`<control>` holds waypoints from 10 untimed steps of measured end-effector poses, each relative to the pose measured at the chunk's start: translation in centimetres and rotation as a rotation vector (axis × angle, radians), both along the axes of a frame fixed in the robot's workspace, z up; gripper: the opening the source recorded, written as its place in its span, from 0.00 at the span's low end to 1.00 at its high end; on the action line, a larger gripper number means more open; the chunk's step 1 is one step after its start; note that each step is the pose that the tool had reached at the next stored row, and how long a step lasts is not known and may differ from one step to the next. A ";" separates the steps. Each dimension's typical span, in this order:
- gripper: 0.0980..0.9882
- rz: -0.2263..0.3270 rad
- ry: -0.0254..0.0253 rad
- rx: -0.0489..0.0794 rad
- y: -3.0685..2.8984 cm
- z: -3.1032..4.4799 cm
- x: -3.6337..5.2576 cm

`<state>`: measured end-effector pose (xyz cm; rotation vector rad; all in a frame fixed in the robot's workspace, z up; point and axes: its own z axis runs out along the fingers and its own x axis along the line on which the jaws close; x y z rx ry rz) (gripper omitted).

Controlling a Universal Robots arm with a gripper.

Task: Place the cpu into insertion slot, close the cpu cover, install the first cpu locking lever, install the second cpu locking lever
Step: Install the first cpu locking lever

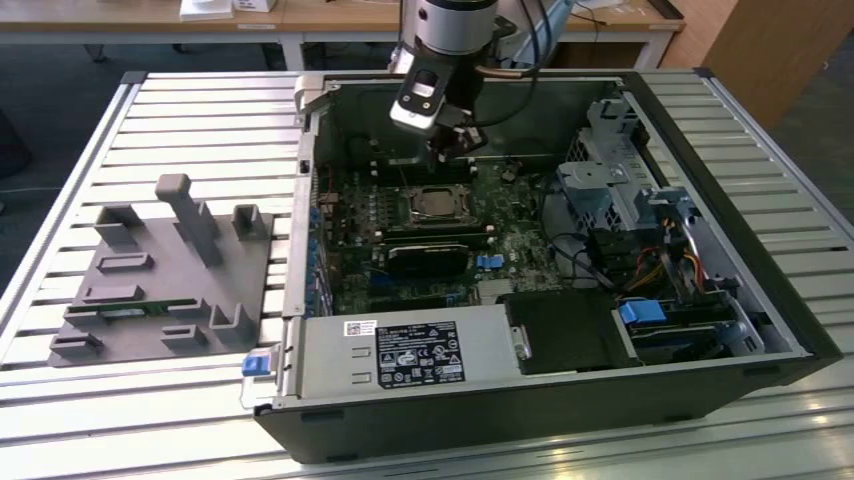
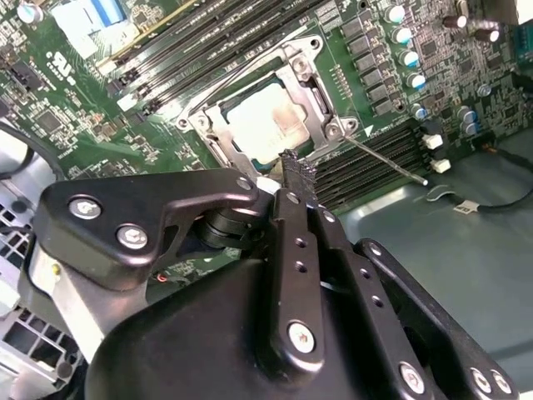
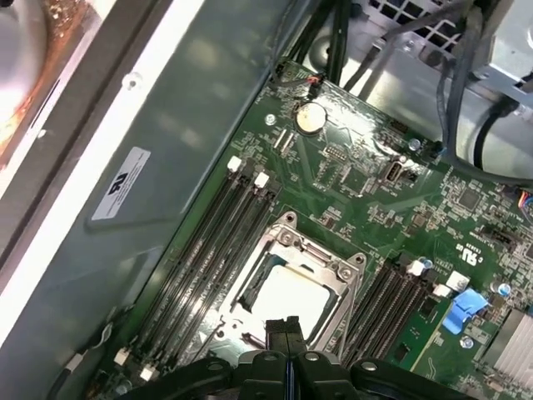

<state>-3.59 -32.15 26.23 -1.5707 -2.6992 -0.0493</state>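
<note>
A grey fixture [image 1: 160, 275] lies at the exterior view's left, beside the open case [image 1: 747, 330]. Inside, the cpu [image 3: 291, 296] sits in the insertion slot [image 3: 248, 293] under the lowered cpu cover [image 3: 321, 254]. The gripper [image 3: 283, 323], fingers pressed together and empty, hangs at the cover's edge.

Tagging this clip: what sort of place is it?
Likely a robotics lab bench: an open computer case on a slatted metal table, a grey parts fixture beside it, wooden desks behind.

Nothing readable: black label [image 1: 416, 355] on power supply [image 1: 327, 368], white sticker [image 3: 121, 183] on case wall [image 3: 196, 117] (print too small).
</note>
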 end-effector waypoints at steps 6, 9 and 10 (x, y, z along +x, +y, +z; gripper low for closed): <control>0.01 0.039 0.0000 0.000 0.00 0.00 0.00; 0.01 0.058 0.0000 0.000 0.00 0.00 0.00; 0.01 0.064 0.0000 0.000 0.00 0.00 0.00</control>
